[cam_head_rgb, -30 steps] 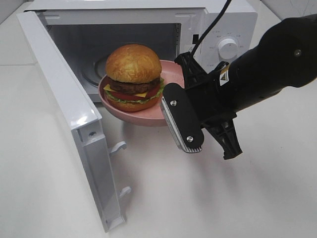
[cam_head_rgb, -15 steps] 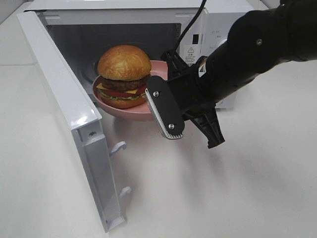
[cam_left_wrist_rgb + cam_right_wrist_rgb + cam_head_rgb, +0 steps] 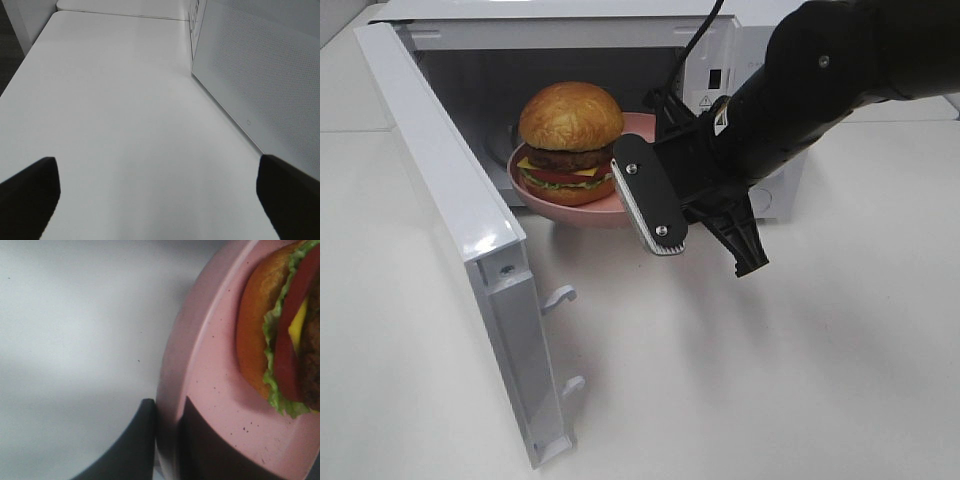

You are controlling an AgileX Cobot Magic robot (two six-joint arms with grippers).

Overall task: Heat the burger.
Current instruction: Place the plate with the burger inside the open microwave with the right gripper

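The burger (image 3: 570,135), with its golden bun, patty, cheese, tomato and lettuce, sits on a pink plate (image 3: 582,212). The plate hangs at the mouth of the open microwave (image 3: 772,62), partly inside the cavity. My right gripper (image 3: 662,118) is shut on the plate's right rim. The right wrist view shows that gripper (image 3: 167,450) pinching the rim of the plate (image 3: 210,365), one dark finger on each side, with the burger (image 3: 280,325) just beyond. My left gripper (image 3: 160,200) is open and empty over bare table, out of the exterior high view.
The microwave door (image 3: 450,200) stands swung wide open toward the front left, its latch hooks sticking out. The left wrist view shows this door (image 3: 260,85) just beside the left gripper. White tabletop (image 3: 770,380) spreads in front of the microwave.
My right arm has carried the plate and burger a little left and further back into the opening. The grip has stayed the same.
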